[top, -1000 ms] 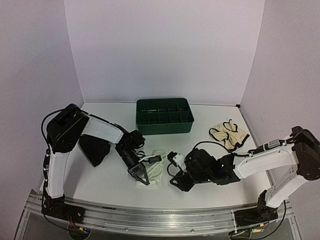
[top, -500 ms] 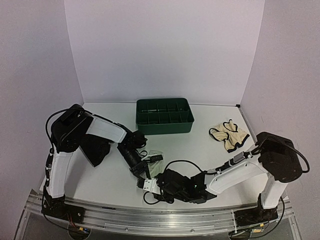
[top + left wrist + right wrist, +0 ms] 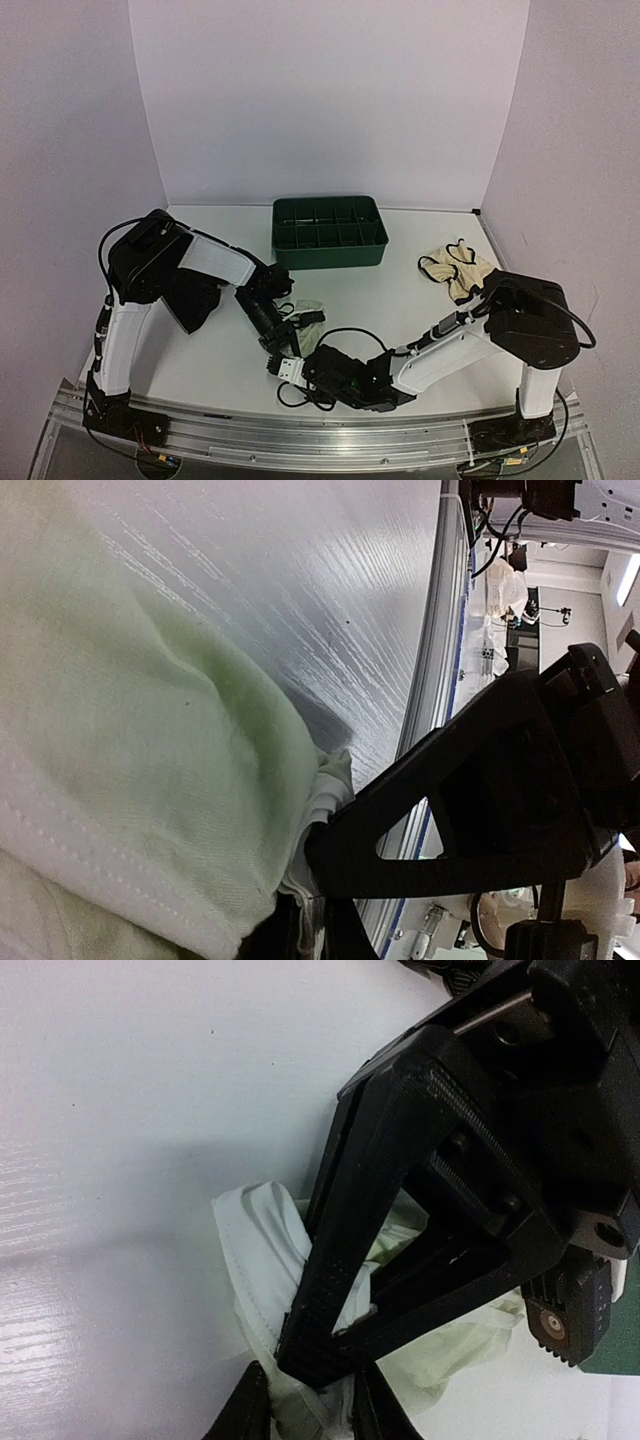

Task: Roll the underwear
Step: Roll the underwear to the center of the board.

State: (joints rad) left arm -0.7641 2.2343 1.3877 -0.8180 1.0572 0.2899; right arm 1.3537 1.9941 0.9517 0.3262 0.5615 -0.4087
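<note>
Pinching mint underwear (image 3: 250, 1250), left gripper (image 3: 315, 1355) (right gripper (image 3: 312, 1415): cannot tell) sits apart from the green tray (image 3: 330, 256).

Black hand (image 3: 300, 900) apparently pinching pale mint underwear (image 3: 130, 730), white table (image 3: 300, 580)

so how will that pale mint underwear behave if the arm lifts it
Probably floppy: the pale mint underwear bunches and folds where the left gripper pinches it. Likely light, since it looks like thin cloth with stitched hems. It should drape rather than roll.
</note>
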